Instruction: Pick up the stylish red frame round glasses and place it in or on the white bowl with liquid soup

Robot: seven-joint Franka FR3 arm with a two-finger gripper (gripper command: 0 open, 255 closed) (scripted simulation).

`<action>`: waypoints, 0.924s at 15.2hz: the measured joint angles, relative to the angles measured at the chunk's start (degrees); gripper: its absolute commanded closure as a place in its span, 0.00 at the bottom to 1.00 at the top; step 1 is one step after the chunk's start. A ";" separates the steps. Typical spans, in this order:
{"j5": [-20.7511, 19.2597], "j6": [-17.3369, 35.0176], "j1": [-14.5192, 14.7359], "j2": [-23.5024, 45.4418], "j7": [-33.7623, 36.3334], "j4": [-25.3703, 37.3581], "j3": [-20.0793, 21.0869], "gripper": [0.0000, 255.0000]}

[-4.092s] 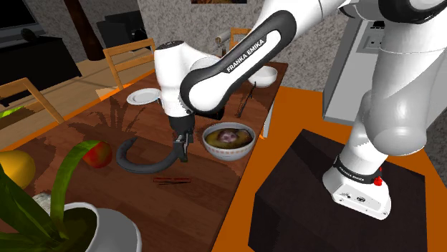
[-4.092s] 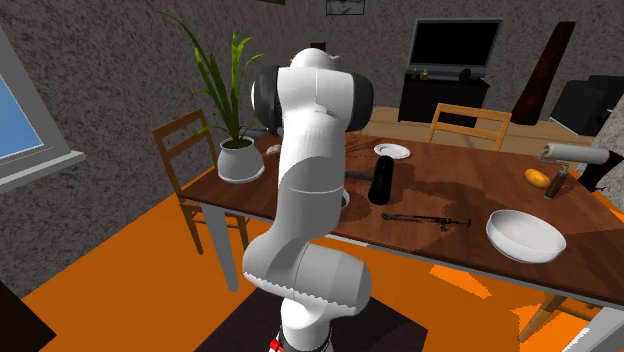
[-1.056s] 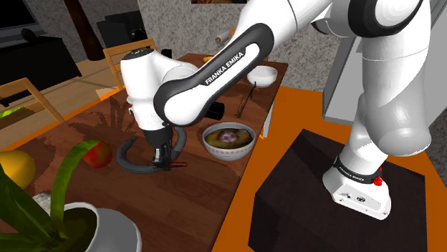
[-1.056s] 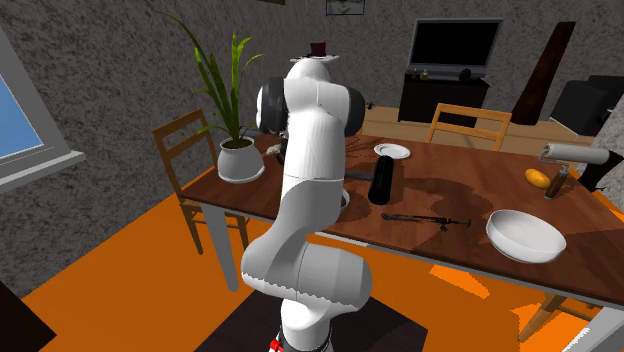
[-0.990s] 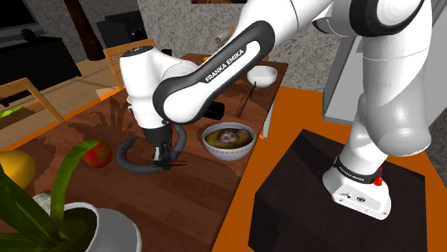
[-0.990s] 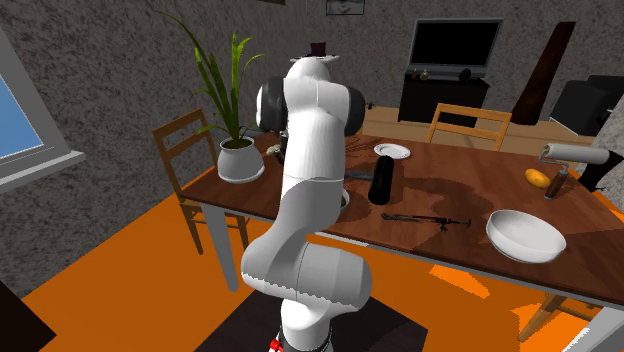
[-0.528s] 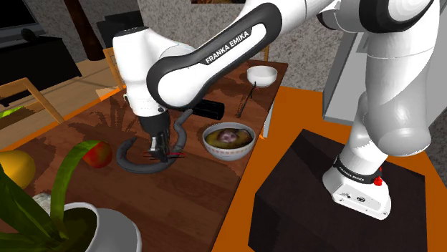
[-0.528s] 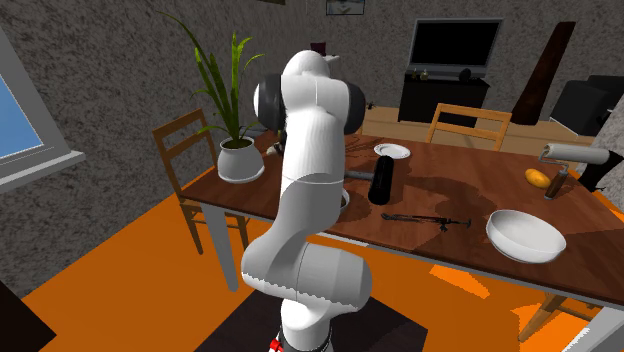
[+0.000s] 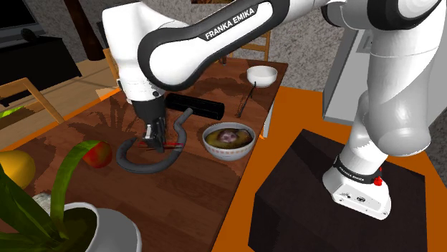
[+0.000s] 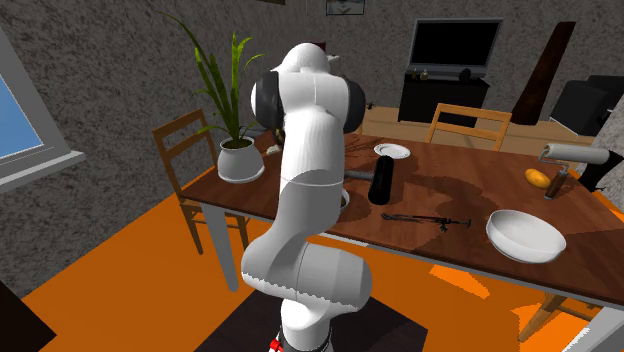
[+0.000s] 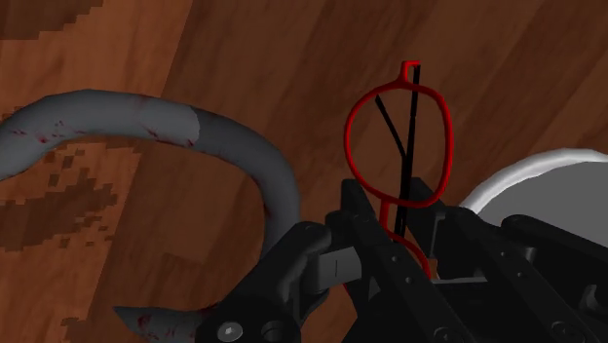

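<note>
The gripper point(image 11: 404, 222) is pinched on the red glasses point(image 11: 399, 136), which sit clasped between its two fingers (one round lens sticks out past the fingertips, with the thin dark arms showing across it). In the shoulder view the glasses hang over the wooden table point(image 9: 200, 193), by the grey curved hose point(image 9: 136, 162). The white bowl of soup point(image 9: 228, 140) stands near the gripper at three o'clock. A red apple point(image 9: 98, 154) lies at about nine o'clock.
</note>
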 measured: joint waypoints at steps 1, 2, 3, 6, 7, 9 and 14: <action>0.02 -0.64 0.02 -0.02 -0.02 0.64 0.02 1.00; 0.13 -1.02 -0.02 -0.26 -0.07 0.79 0.05 1.00; 0.53 -0.89 -0.51 -1.08 -0.66 -0.12 0.00 1.00; 3.30 0.89 -3.09 -7.14 -3.93 -7.53 -0.24 1.00; 4.05 1.28 -3.70 -8.71 -4.93 -9.40 -0.40 1.00; 5.95 2.57 -5.02 -12.74 -7.36 -14.47 -0.87 1.00; 10.72 3.70 -7.64 -23.46 -14.71 -25.99 -3.43 1.00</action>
